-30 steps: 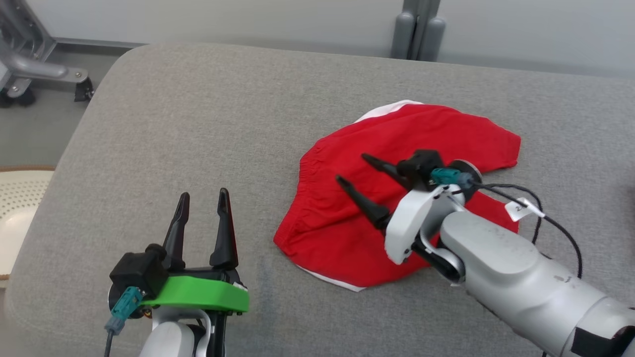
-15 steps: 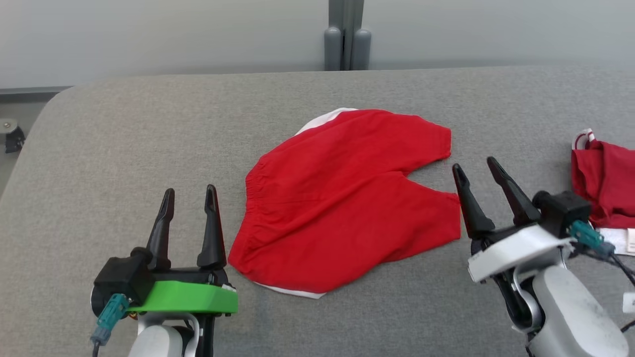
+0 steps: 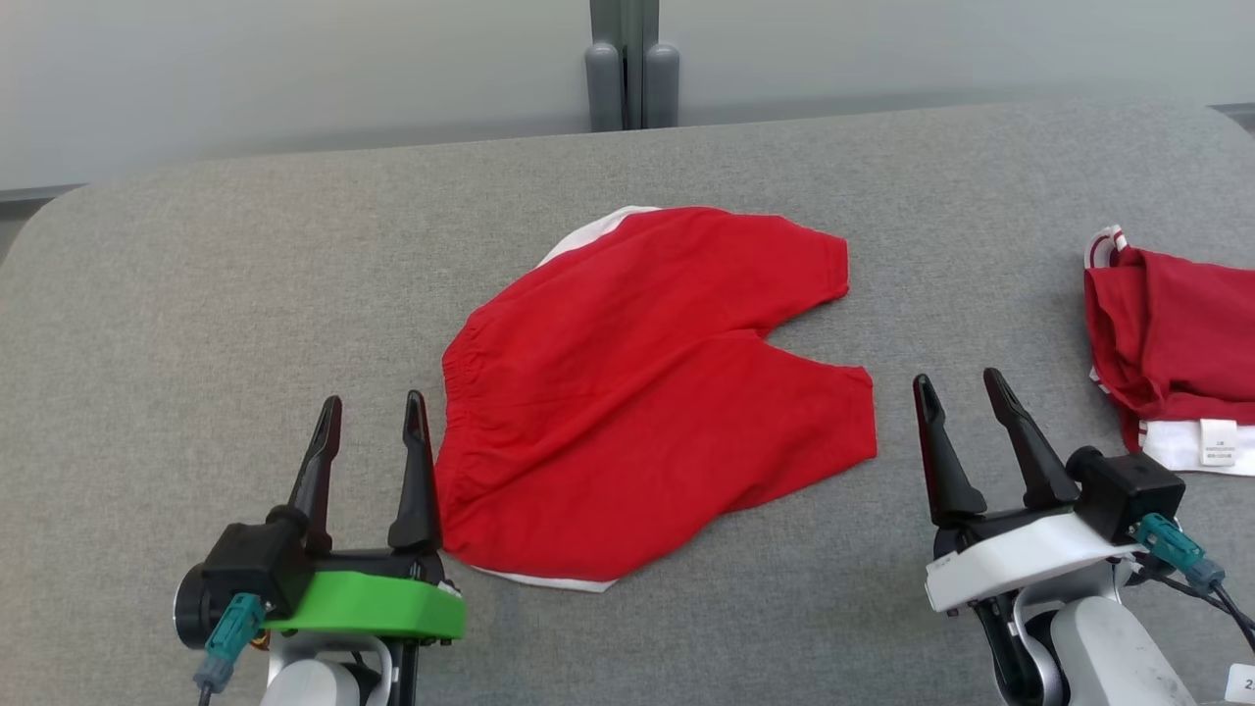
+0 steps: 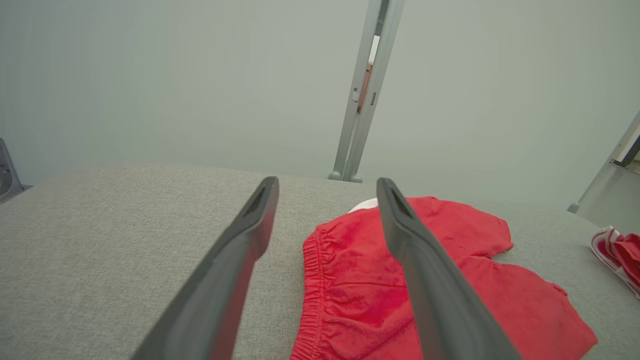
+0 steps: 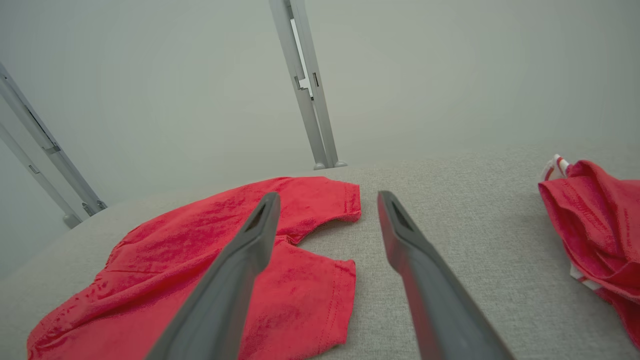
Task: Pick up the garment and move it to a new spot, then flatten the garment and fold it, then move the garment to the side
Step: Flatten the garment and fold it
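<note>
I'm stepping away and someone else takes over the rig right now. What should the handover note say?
Both open and empty: left gripper by the waistband of the red shorts, right gripper just off the leg hems.
The shorts lie spread flat, unfolded, in the middle of the grey surface. A second red garment sits at the right edge.
Done, it seems: placing and flattening.
Left: fold the shorts, then move them aside.

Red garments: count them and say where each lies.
2. The red shorts lie flat midway across the gray surface; a bunched red garment lies to the right, cut by the head view's edge, so more could be hidden there.
</note>
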Motion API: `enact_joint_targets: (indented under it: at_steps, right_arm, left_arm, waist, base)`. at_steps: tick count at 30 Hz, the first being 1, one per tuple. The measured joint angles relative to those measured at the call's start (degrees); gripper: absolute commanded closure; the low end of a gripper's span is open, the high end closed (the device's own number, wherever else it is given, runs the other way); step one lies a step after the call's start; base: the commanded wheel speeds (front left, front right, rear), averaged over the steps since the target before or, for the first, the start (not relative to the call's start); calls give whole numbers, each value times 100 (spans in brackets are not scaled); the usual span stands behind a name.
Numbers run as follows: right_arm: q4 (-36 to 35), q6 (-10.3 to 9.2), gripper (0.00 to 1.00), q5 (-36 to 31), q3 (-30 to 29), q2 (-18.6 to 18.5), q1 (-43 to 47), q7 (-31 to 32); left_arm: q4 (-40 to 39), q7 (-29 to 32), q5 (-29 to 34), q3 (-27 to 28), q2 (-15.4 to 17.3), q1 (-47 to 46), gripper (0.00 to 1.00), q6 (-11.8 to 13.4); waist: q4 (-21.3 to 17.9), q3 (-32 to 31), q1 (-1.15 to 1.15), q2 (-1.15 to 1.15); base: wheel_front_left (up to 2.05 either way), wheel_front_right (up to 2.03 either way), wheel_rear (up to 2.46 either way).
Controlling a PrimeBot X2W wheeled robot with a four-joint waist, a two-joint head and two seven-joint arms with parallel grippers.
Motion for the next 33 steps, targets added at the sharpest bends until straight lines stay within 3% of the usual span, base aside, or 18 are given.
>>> enact_joint_targets:
  at_steps: [5,10,17,18,19,20,27,33]
  right_arm:
    - [644,0,0,44,-65,-9,-170,53]
    - [1715,0,0,632,10,-74,-740,494]
    - [2384,0,0,1280,423,-196,-1117,645]
    - [2426,0,53,1340,481,-204,-1145,639]
    - [2484,0,95,1395,530,-229,-1175,612]
    - [2520,0,100,1427,587,-268,-1206,545]
    - [2485,0,100,1629,890,-460,-1268,223]
    - [1836,0,100,1631,967,-641,-1036,83]
  left_arm:
    - [27,0,-4,-148,0,-99,0,-1]
    - [116,0,-11,-377,-1,-235,0,-4]
    - [200,0,-46,-417,0,-258,0,48]
    - [208,0,-47,-410,0,-257,0,53]
    - [218,0,-47,-403,0,-254,0,53]
    - [233,0,-47,-397,1,-252,0,54]
    - [316,0,-83,-349,0,-219,0,91]
    - [347,0,-127,-302,0,-113,0,86]
  waist:
    - [85,145,0,0]
    - [324,331,0,0]
    - [671,475,0,0]
    - [704,482,0,0]
    - [738,488,0,0]
    - [763,487,0,0]
    - [704,334,0,0]
    - [485,165,0,0]
  base:
    - [0,0,0]
    - [0,0,0]
    - [0,0,0]
    - [0,0,0]
    - [0,0,0]
    - [0,0,0]
    - [0,0,0]
    - [0,0,0]
